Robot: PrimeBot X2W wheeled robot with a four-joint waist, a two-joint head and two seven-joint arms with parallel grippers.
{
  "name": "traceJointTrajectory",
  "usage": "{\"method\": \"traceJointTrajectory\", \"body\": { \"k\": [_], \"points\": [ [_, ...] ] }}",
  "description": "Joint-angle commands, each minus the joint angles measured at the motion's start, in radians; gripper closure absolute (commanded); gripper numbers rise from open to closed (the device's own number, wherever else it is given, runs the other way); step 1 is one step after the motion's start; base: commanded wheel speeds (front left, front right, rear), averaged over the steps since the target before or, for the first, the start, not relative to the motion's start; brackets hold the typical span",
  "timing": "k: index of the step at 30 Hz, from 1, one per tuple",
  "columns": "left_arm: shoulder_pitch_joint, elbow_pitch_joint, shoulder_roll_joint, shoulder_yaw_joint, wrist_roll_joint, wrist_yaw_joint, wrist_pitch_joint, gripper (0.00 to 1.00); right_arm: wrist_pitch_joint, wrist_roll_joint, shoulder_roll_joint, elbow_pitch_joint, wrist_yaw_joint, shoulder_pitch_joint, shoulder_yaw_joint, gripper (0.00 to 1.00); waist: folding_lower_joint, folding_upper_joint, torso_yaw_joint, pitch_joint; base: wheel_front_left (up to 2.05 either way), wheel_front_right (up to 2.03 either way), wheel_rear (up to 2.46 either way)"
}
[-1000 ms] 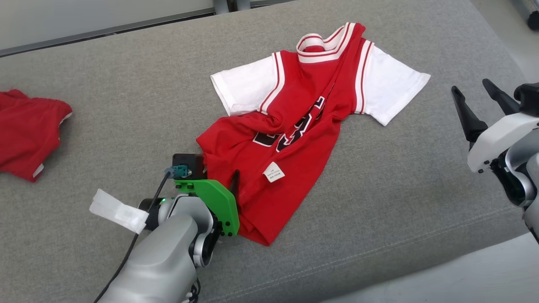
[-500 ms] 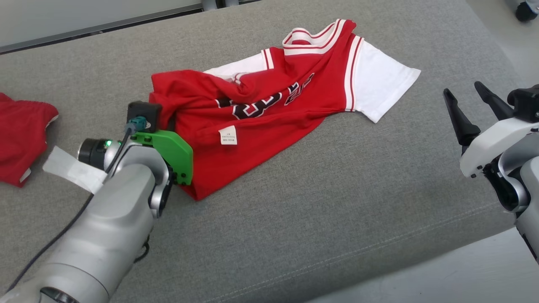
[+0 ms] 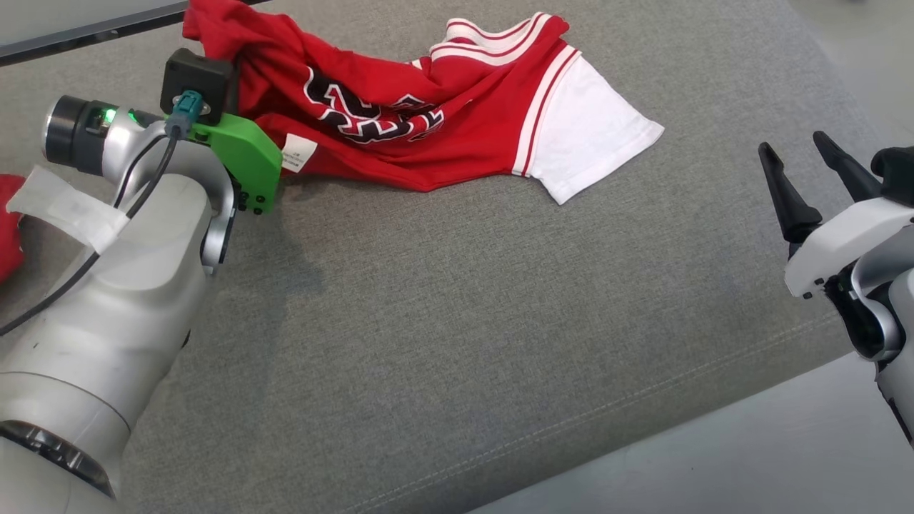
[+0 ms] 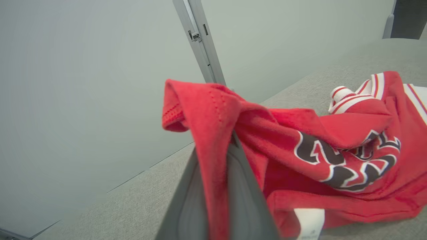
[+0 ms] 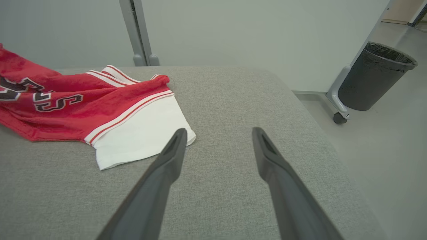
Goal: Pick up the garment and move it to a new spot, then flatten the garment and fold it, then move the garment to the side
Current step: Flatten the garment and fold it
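The garment [image 3: 428,121] is a red jersey with white sleeves and black lettering, along the back of the grey padded surface [image 3: 443,321]. My left gripper [image 4: 217,146] is shut on a bunch of its red hem, with cloth draped over both fingers. That end is lifted off the surface, while the collar and a white sleeve [image 3: 593,143] still lie on it. In the head view the left wrist's green bracket [image 3: 243,153] sits beside the raised cloth. My right gripper [image 3: 792,143] stands open at the right edge, near the sleeve [image 5: 140,133].
Another red piece of clothing [image 3: 6,243] lies at the left edge. A pale wall with a metal post [image 5: 138,33] stands behind the surface. A black bin [image 5: 377,80] is on the floor to the right. The surface's front edge runs across the lower right.
My left gripper shut on the jersey's hem, then rose and pulled it far-left. The jersey stretched out and trailed after it. The right gripper stayed open.
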Motion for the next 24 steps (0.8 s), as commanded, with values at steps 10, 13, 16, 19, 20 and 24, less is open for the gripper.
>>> {"method": "traceJointTrajectory", "body": {
  "k": [10,13,16,19,20,24],
  "points": [
    [0.070,-0.084,0.009,0.010,-0.012,0.007,-0.010,1.00,0.004,-0.020,0.008,-0.020,-0.001,0.047,-0.045,0.00,0.0000,0.0000,0.024,-0.016,0.00,0.00,0.00],
    [0.116,-0.169,0.020,0.000,-0.004,0.021,-0.012,1.00,0.006,-0.021,0.002,-0.023,-0.001,0.069,-0.067,0.00,0.0000,0.0000,0.042,-0.027,0.00,0.00,0.00],
    [0.159,-0.268,0.045,-0.013,0.002,0.046,-0.003,1.00,0.012,-0.025,0.001,-0.029,-0.001,0.091,-0.089,0.00,0.0000,0.0000,0.055,-0.035,0.00,0.00,0.00],
    [0.182,-0.392,0.090,-0.022,0.025,0.096,0.021,1.00,0.020,-0.031,0.005,-0.039,-0.001,0.103,-0.107,0.00,0.0000,0.0000,0.063,-0.039,0.00,0.00,0.00],
    [0.187,-0.439,0.109,-0.025,0.034,0.117,0.034,1.00,0.023,-0.034,0.007,-0.042,-0.001,0.104,-0.111,0.00,0.0000,0.0000,0.066,-0.040,0.00,0.00,0.00],
    [0.205,-0.606,0.183,-0.020,0.044,0.182,0.095,1.00,0.032,-0.043,0.013,-0.059,-0.001,0.110,-0.125,0.00,0.0000,0.0000,0.073,-0.039,0.00,0.00,0.00]
  ]
}}
